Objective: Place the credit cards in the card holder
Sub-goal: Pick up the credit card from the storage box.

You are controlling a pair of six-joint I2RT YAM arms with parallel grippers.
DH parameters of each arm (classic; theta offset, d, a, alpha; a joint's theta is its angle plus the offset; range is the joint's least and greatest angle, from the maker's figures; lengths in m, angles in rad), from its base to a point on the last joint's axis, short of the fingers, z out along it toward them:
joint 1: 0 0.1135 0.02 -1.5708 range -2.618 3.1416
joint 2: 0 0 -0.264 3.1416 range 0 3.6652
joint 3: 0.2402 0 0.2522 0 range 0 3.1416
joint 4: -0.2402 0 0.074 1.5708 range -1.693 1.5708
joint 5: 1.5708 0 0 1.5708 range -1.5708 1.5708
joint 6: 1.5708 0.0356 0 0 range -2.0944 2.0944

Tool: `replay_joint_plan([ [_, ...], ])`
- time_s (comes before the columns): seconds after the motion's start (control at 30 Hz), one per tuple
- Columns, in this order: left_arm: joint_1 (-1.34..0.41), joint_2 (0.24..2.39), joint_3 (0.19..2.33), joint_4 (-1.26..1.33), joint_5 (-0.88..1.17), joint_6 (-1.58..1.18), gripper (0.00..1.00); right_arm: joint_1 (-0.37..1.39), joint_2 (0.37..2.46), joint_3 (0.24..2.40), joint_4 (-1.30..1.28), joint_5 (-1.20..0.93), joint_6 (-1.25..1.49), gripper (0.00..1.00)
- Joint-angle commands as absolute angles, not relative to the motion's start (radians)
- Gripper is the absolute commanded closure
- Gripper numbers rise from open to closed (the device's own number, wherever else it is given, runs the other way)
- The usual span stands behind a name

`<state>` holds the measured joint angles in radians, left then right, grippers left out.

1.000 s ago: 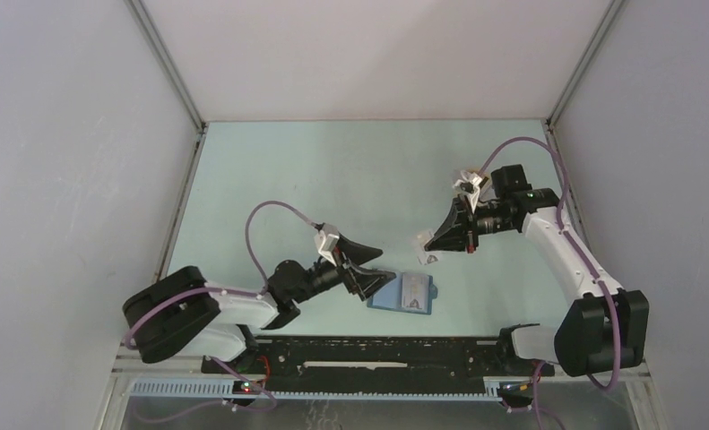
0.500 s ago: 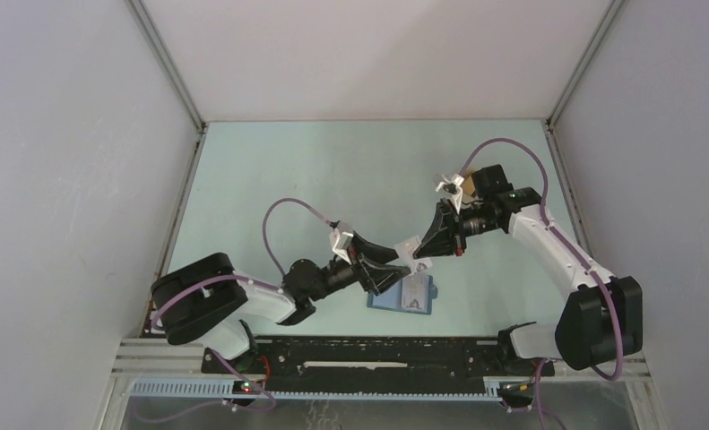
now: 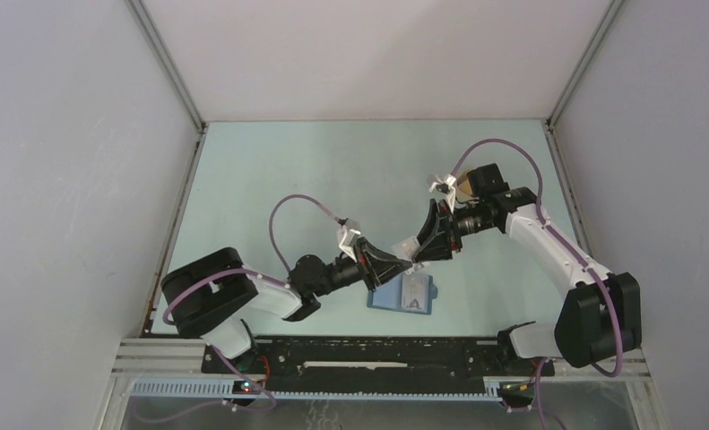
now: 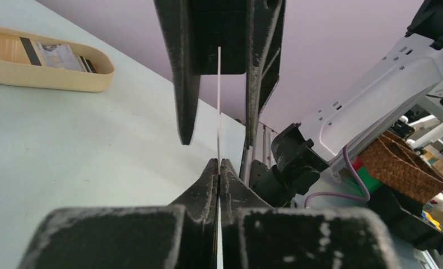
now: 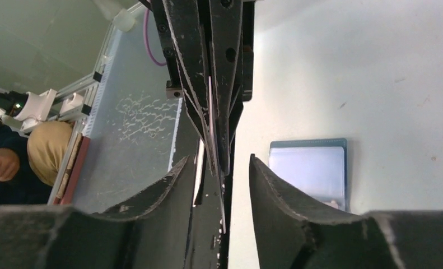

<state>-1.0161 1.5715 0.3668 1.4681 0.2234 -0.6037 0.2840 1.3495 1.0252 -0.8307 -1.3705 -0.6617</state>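
Nearest the arm bases, just past the black rail [image 3: 368,351] along the table's front edge: a small teal-blue folding card holder [image 3: 388,298], open and flat on the pale green table [image 3: 270,179], its edges roughly square to the rail. On its right half, a whitish card [image 3: 414,291] with a dark marking, wholly inside the holder's outline.

Just beyond the holder and raised off the table: the black left gripper [image 4: 219,166], pinched tight on one end of a thin white credit card [image 4: 218,95]. Shows edge-on in the left wrist view, as a fine upright line.

Tip to tip with it: the black right gripper [image 5: 218,162], fingers parted, one on each side of the card. Leaves a clear gap at either face in the left wrist view; straddles the left gripper's closed tips in the right wrist view.

To the left of the holder and beyond both grippers: a broad stretch of bare table reaching to the grey side walls [image 3: 64,179] and the back edge. Right arm nearer its wall than the left arm.

Farthest, in the left wrist view: a tan oval tray [image 4: 51,78] on the table, well apart from the grippers, holding stacked cards [image 4: 56,55].
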Motion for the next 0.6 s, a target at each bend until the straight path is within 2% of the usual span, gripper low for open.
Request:
replay_joint_plan([
  [0.0, -0.959, 1.564, 0.356, 1.511, 0.339, -0.626, 1.0, 0.289, 1.296, 1.041, -0.848, -1.294, -0.677, 0.43],
  [0.07, -0.923, 1.561, 0.338, 1.509, 0.412, -0.646, 1.0, 0.287, 1.282, 1.045, -0.87, -1.275, -0.704, 0.38],
  [0.17, -0.882, 1.571, 0.343, 1.481, 0.537, -0.679, 1.0, 0.295, 1.279, 1.048, -0.884, -1.265, -0.722, 0.36],
  [0.33, -0.868, 1.554, 0.433, 1.162, 0.667, -0.647, 1.0, 0.309, 1.297, 1.064, -0.884, -1.243, -0.703, 0.37],
  [0.57, -0.867, 1.455, 0.475, 0.864, 0.662, -0.508, 1.0, 0.315, 1.325, 1.09, -0.91, -1.212, -0.703, 0.42],
])
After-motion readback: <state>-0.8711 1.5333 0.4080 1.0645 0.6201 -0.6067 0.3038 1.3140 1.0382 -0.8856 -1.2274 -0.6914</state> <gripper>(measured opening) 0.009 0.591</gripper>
